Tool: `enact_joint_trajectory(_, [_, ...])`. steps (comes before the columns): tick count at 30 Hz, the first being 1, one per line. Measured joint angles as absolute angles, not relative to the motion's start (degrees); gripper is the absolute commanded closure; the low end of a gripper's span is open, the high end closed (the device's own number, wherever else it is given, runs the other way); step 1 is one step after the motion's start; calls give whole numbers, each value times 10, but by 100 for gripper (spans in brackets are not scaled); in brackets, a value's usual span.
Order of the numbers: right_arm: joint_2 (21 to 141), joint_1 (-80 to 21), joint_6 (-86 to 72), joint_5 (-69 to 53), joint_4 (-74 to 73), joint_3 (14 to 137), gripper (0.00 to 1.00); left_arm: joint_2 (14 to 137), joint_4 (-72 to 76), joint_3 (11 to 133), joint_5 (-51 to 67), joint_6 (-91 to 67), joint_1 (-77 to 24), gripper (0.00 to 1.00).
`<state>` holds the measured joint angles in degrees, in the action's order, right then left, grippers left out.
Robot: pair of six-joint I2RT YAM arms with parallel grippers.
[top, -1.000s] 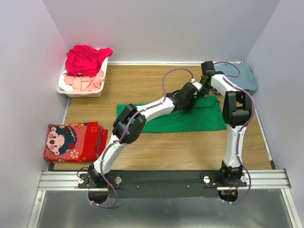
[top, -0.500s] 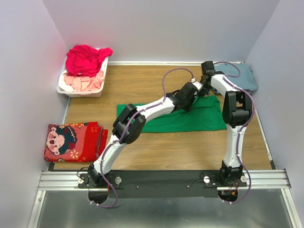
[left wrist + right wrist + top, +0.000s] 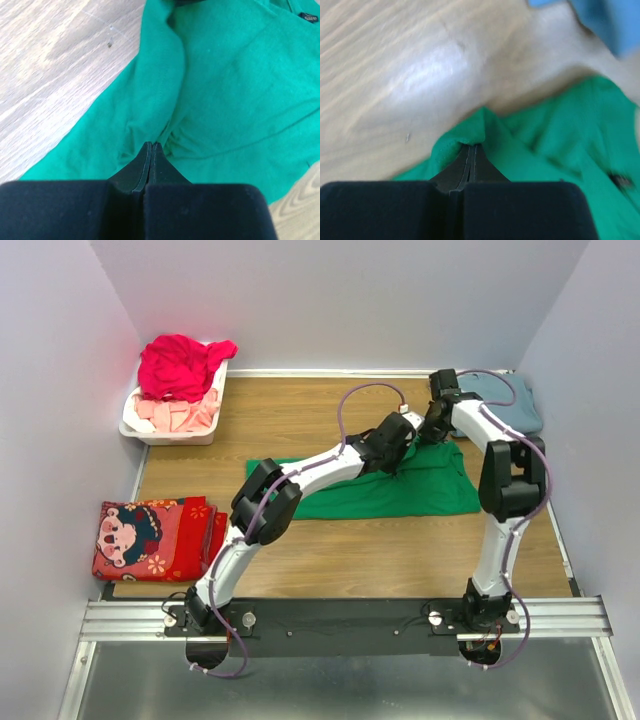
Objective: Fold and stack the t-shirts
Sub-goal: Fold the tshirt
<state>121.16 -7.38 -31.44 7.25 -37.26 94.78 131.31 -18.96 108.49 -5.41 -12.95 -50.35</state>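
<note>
While two pairs of jaws pinch it, one green t-shirt (image 3: 350,498) lies spread mid-surface.
One basket (image 3: 150,433) at far left holds one magenta t-shirt (image 3: 180,365) over pink cloth (image 3: 172,416); left jaws are closed tight on a fold in the green t-shirt's middle and right jaws on its far edge; one blue-grey t-shirt (image 3: 522,405) lies far right.

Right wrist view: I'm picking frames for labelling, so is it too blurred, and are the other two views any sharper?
Right wrist: blurred throughout, the green t-shirt smeared at its edges, a glare patch on the wooden table. Left wrist: sharp, fabric creases readable. Top external: sharp, evenly lit, only soft shadows.
</note>
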Motion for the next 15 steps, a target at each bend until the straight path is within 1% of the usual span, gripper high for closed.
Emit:
enact_joint_trajectory(6, [1079,-74,-315,74,-381,872,99,1277,-194,1060,-54,-122,-505,100])
enact_joint_trajectory(11, [999,-74,-315,74,-394,809,99,1263,-196,1050,-54,-109,-512,100])
enact_joint_trajectory(15, [959,-74,-316,74,-415,757,99,1250,-202,1025,-54,-96,-522,100])
